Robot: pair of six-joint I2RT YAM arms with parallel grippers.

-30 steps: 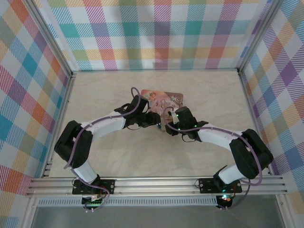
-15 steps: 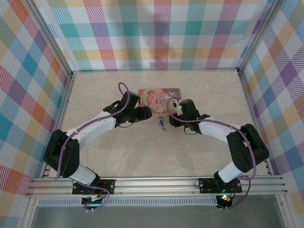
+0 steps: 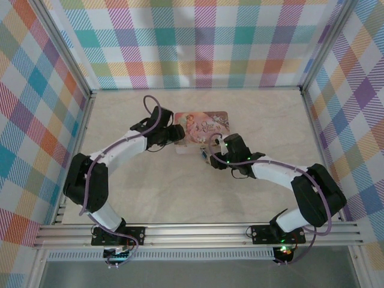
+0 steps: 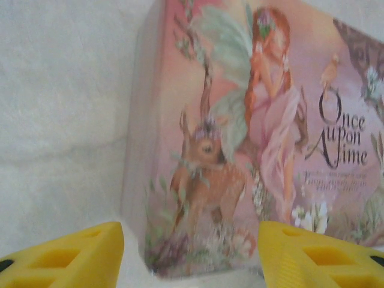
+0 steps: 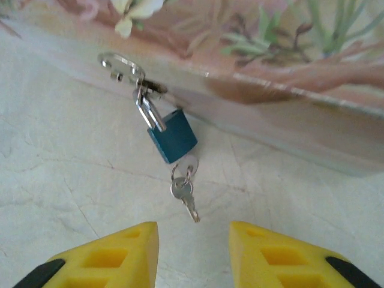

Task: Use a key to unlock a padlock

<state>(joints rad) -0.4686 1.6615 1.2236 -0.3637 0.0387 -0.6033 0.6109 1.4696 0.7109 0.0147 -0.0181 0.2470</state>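
From where I sit, the job looks unfinished. In the right wrist view the right gripper (image 5: 193,252) has its yellow fingertips apart with nothing between them but bare table (image 5: 60,168), so I hold neither key nor lock.

Just beyond the tips lies the key (image 5: 183,192), small and pale, hanging off a little ring at the bottom of the padlock (image 5: 173,139). There may be a second key head seated right at the lock's underside, but I cannot tell that for sure. The blue body hangs tilted from its thin shackle, which is looped through the metal hasp (image 5: 123,65) on the front wall of the fairy-print tin (image 5: 270,78). I cannot tell whether the shackle has sprung free of the body, so I judge the turning of the key and the lifting of the lock off the hasp as yet to be confirmed or done.

The key sits roughly on the line between my right fingertips, slightly towards the left one, near but not touching.

The left gripper (image 4: 192,255) has its jaws apart and empty, facing the near corner of the tin's lid. From above, both grippers flank the tin's front edge.
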